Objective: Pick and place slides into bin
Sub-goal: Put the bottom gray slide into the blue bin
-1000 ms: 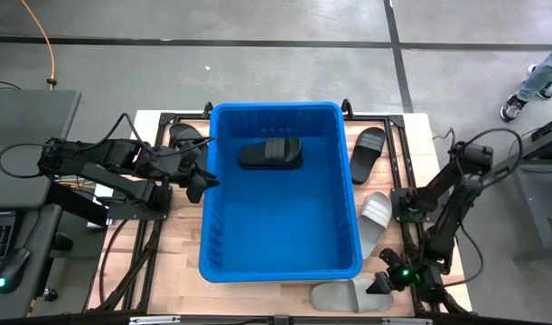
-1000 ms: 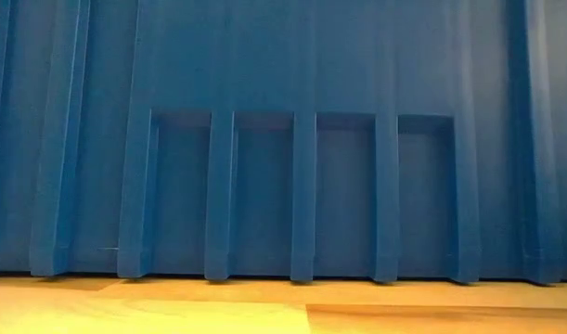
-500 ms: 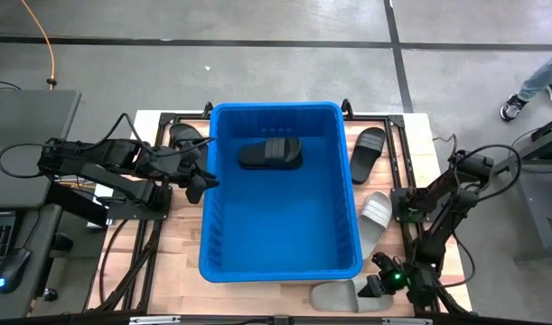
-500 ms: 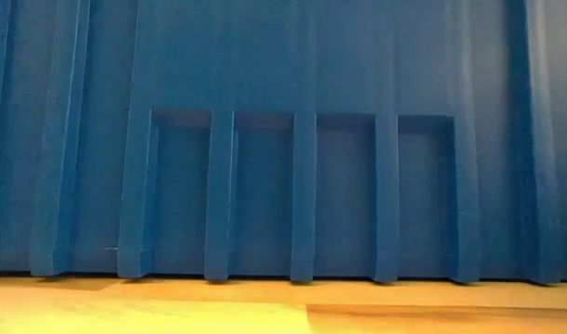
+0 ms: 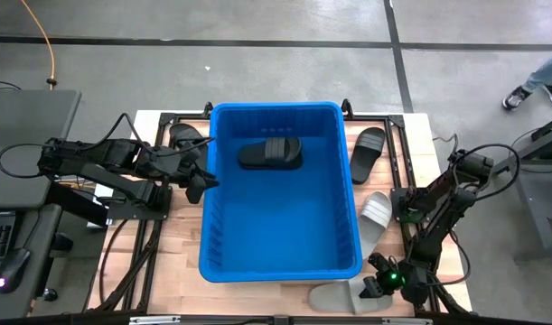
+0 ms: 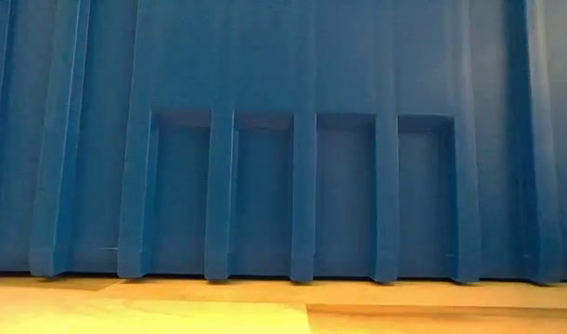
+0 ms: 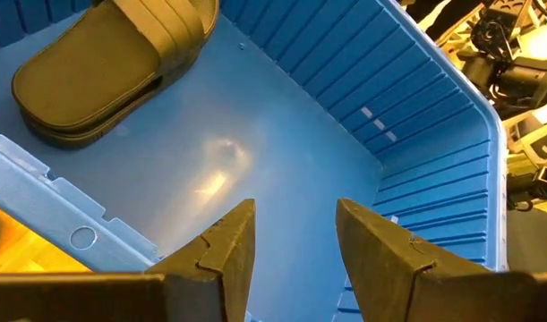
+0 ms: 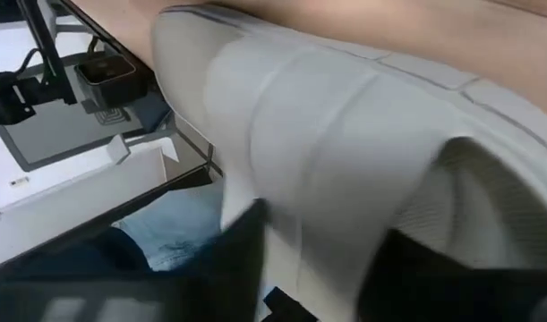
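A: Where are the slides?

B: One black slide (image 5: 270, 153) lies inside the bin (image 5: 223, 244), toward its far wall; the left wrist view shows it (image 7: 107, 67) flat on the blue floor. The other slides are out on the table (image 5: 187, 291). A grey slide (image 5: 343, 296) sits at the table's near edge, just in front of the bin's near right corner. A second grey slide (image 5: 376, 215) rests beside the bin's right wall, and a black slide (image 5: 368, 153) lies farther back on that same side. Another black one (image 5: 186, 137) is by the bin's far left corner.

A: And the bin itself?

B: Middle of the table, taking up most of it. The low view is filled by its ribbed wall (image 6: 302, 139).

A: The right gripper?

B: The right gripper (image 5: 373, 287) is down at the near-edge grey slide, at its right end. Its wrist camera is filled by that slide's strap (image 8: 345, 143), with the dark fingers (image 8: 242, 259) spread either side of it, not clamped.

A: The left one?

B: The left gripper (image 5: 201, 183) hangs over the bin's left rim, fingers (image 7: 226, 246) apart with nothing between them.
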Robot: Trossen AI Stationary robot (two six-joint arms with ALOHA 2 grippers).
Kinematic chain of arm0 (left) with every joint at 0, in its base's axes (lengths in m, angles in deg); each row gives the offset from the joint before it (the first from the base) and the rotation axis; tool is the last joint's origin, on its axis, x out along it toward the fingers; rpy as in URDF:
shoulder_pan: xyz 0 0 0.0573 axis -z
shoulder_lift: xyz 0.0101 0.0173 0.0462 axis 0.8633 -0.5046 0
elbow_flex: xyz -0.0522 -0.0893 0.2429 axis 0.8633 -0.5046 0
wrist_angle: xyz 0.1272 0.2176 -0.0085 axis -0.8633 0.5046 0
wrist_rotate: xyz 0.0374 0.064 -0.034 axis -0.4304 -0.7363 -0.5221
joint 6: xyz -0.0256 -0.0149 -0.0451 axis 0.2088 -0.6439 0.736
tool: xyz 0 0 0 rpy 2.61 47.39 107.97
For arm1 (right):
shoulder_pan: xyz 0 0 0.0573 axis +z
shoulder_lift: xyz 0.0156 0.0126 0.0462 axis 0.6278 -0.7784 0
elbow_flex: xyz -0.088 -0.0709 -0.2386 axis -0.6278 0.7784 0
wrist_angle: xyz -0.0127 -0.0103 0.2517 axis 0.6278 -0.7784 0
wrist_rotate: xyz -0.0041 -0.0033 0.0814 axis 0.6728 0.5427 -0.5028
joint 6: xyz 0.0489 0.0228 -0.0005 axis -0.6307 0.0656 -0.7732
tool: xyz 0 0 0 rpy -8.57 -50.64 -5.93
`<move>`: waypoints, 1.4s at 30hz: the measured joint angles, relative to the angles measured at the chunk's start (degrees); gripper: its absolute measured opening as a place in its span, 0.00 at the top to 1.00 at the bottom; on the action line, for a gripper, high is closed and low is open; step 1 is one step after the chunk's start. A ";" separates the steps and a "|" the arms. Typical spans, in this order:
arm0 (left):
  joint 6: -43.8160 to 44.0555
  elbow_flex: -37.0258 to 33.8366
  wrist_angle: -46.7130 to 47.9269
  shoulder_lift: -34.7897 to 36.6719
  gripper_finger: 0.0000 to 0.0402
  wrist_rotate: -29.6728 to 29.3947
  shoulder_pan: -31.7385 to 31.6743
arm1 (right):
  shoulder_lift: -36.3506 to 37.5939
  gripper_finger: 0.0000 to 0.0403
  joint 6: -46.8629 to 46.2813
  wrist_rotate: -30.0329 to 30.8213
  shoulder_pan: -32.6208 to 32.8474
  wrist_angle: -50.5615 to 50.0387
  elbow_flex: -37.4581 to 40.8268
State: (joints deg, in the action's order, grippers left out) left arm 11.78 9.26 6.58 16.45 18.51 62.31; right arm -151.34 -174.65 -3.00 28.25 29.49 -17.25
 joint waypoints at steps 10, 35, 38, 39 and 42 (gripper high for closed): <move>-0.13 0.00 0.00 0.00 0.63 -0.01 0.00 | 0.03 0.99 -3.23 -4.28 1.43 3.80 0.00; -0.67 0.00 -0.04 0.02 0.63 2.39 0.01 | 0.03 1.00 14.83 3.04 -3.28 -13.97 -39.28; -0.48 0.00 -0.04 0.02 0.63 2.39 0.01 | 0.03 1.00 16.75 3.11 -6.63 -25.93 -46.19; -0.46 0.00 -0.04 0.02 0.63 2.45 0.01 | 0.03 1.00 17.90 3.40 -7.88 -28.79 -48.15; -0.53 0.03 -0.03 0.02 0.63 4.61 0.01 | 0.03 1.00 22.39 4.55 -12.16 -34.10 -54.18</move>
State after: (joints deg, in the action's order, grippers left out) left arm 11.25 9.29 6.56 16.47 23.12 62.32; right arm -151.31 -152.26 1.55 16.09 -4.61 -71.43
